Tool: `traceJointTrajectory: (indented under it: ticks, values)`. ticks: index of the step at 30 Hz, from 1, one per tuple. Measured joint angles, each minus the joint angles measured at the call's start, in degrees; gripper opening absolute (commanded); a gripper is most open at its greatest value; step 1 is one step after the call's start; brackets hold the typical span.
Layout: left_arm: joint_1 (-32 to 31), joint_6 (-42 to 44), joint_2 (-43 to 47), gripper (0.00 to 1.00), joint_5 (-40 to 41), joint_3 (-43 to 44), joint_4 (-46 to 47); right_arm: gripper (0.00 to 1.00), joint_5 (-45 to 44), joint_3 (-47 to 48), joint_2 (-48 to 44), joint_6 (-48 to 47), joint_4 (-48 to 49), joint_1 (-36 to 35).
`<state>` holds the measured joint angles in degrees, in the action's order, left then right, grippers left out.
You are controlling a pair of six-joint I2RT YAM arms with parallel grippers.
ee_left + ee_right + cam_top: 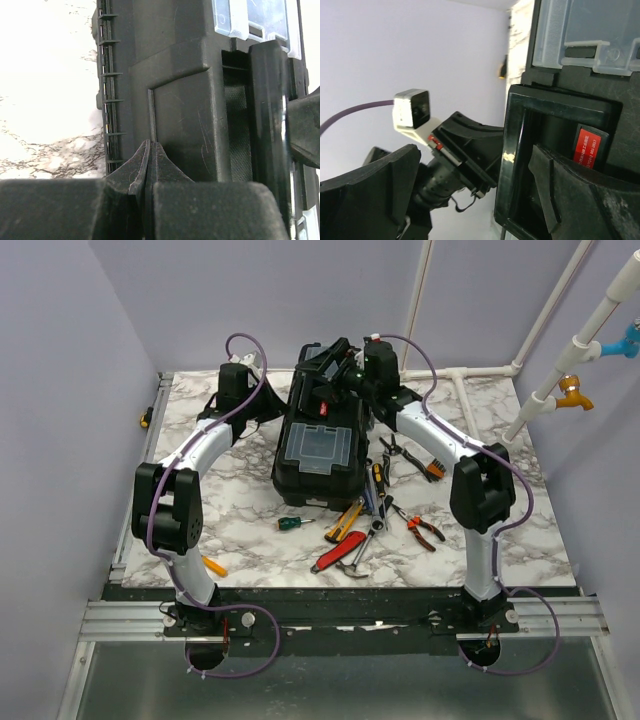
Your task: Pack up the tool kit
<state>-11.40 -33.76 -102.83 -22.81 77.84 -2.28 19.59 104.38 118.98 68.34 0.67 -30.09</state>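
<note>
Loose tools (370, 525) lie near the worktop's (250, 530) front edge, right of centre. The toolbox (318, 445) sits mid-worktop, long axis front to back (far end angled slightly right). The left gripper (150, 150), fingers together, is at its left side. The right gripper (475, 160), jaws wide apart, straddles its carry handle.

Black toolbox (300, 480) with grey translucent compartments (320, 445); white, grey-veined marble table (250, 530)

Our left arm (195, 455) bows forward from its base, and our left gripper (150, 150) is pinched fully together, fingertips touching with no gap between the jaws. Our right arm (445, 445) arches likewise, our right gripper (470, 165) spread wide. Beyond and between its parted jaws sits our left wrist camera (412, 110).
</note>
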Motion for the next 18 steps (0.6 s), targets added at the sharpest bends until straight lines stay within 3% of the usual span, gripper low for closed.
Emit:
traceJointTrajectory:
  ticks: [7,14,18]
  values:
    - [0.02,1.20,0.00,0.01,1.81,0.48,-0.92,0.99,5.33,-7.43,-0.81,7.91,16.02,1.99]
    - [0.11,2.01,0.00,0.01,2.60,1.18,-2.29,0.97,7.93,-10.71,-0.79,12.94,24.09,3.15]
    - [0.13,2.86,0.00,0.06,2.93,1.88,-3.63,0.96,8.83,-13.18,-0.87,15.87,29.29,3.80]
